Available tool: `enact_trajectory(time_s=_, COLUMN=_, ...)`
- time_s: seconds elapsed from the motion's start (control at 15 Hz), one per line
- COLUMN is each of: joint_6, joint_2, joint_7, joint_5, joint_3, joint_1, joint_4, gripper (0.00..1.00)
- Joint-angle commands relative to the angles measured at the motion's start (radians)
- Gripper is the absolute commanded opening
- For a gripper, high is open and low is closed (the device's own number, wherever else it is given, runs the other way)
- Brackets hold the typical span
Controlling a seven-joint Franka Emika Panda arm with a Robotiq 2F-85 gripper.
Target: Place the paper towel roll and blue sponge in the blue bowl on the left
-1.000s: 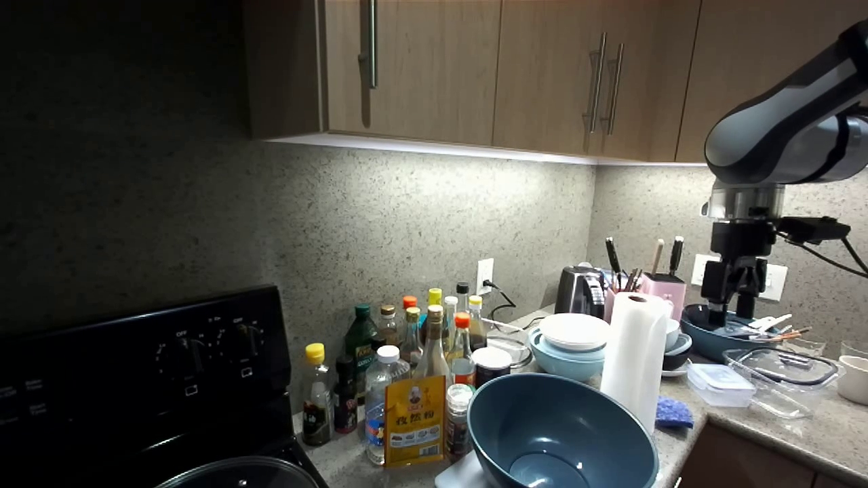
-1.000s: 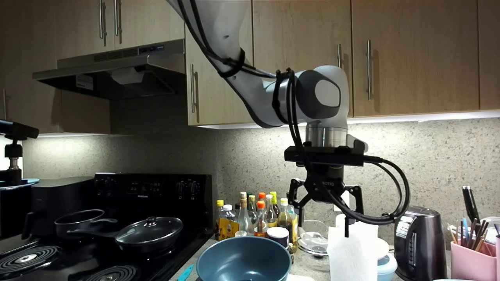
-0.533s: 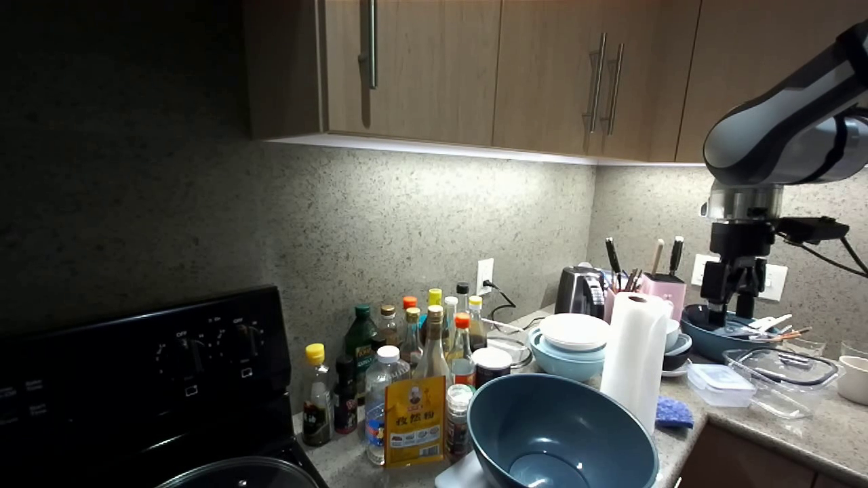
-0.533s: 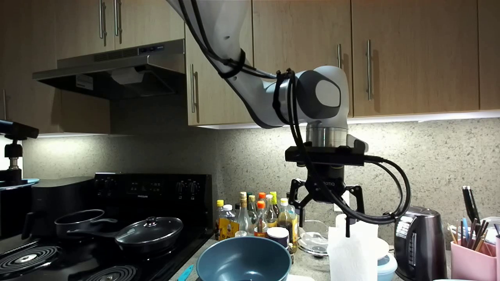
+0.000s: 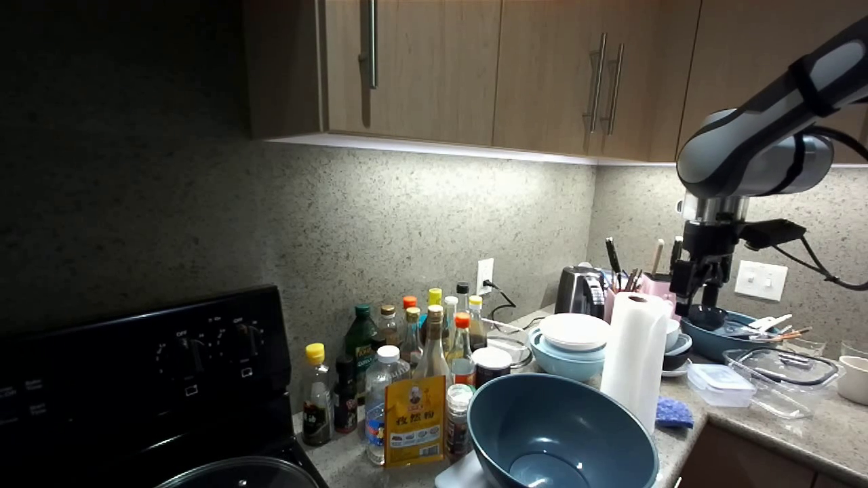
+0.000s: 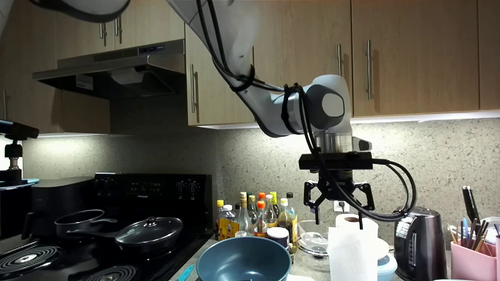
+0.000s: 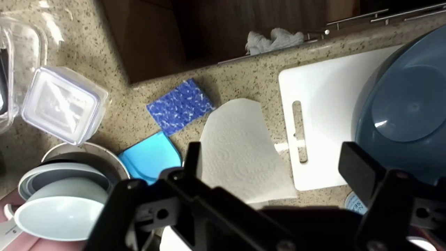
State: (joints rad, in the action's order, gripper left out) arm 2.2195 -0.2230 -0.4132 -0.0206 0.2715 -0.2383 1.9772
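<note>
The white paper towel roll (image 5: 634, 366) stands upright on the counter beside the blue bowl (image 5: 563, 417). In an exterior view the roll (image 6: 351, 251) and the bowl (image 6: 244, 255) stand with the bowl left of the roll. My gripper (image 5: 696, 306) is open and empty. It hangs near the roll's top, its fingertips (image 6: 339, 221) pointing down. In the wrist view the roll (image 7: 240, 150) shows between the open fingers (image 7: 271, 157), closer to the left one. The bowl (image 7: 411, 153) is at the right there. The blue sponge (image 7: 179, 106) lies flat beside the roll; it also shows in an exterior view (image 5: 673, 412).
A white cutting board (image 7: 320, 122) lies under the bowl. Pale stacked bowls (image 5: 569, 356) and a kettle (image 6: 420, 246) stand near the roll. Several bottles (image 6: 258, 214) line the wall. Clear containers (image 5: 721, 385) and a dark bowl (image 5: 712, 342) are on the other counter. Cabinets hang above.
The open gripper has moved across to the roll, leftward in an exterior view with the stove at left, and rightward in the view with the range hood. Roll, bowl and sponge have not moved.
</note>
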Motion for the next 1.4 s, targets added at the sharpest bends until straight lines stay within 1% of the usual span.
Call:
enact_trajectory(time_s=0.0, joint_6=0.049, joint_2=-0.080, joint_7=-0.038, joint_5=0.011, joint_3=-0.036, joint_1=-0.037, joint_4=-0.090, gripper=1.00)
enact_trajectory(time_s=0.33, joint_6=0.107, joint_2=-0.152, joint_7=-0.096, joint_5=0.024, joint_3=-0.069, joint_1=-0.066, joint_4=-0.176, gripper=1.00)
enact_trajectory(time_s=0.67, joint_6=0.095, joint_2=-0.230, joint_7=-0.147, joint_5=0.062, joint_3=-0.111, joint_1=-0.071, joint_4=-0.285, gripper=1.00)
enact_trajectory(time_s=0.93, joint_6=0.087, joint_2=-0.273, joint_7=-0.166, joint_5=0.091, joint_3=-0.148, joint_1=-0.066, joint_4=-0.342, gripper=1.00)
enact_trajectory(time_s=1.13, joint_6=0.085, joint_2=-0.285, joint_7=-0.157, joint_5=0.090, joint_3=-0.164, joint_1=-0.069, joint_4=-0.352, gripper=1.00)
enact_trajectory(time_s=1.33, joint_6=0.042, joint_2=-0.269, joint_7=-0.082, joint_5=0.108, joint_3=-0.142, joint_1=-0.053, joint_4=-0.333, gripper=1.00)
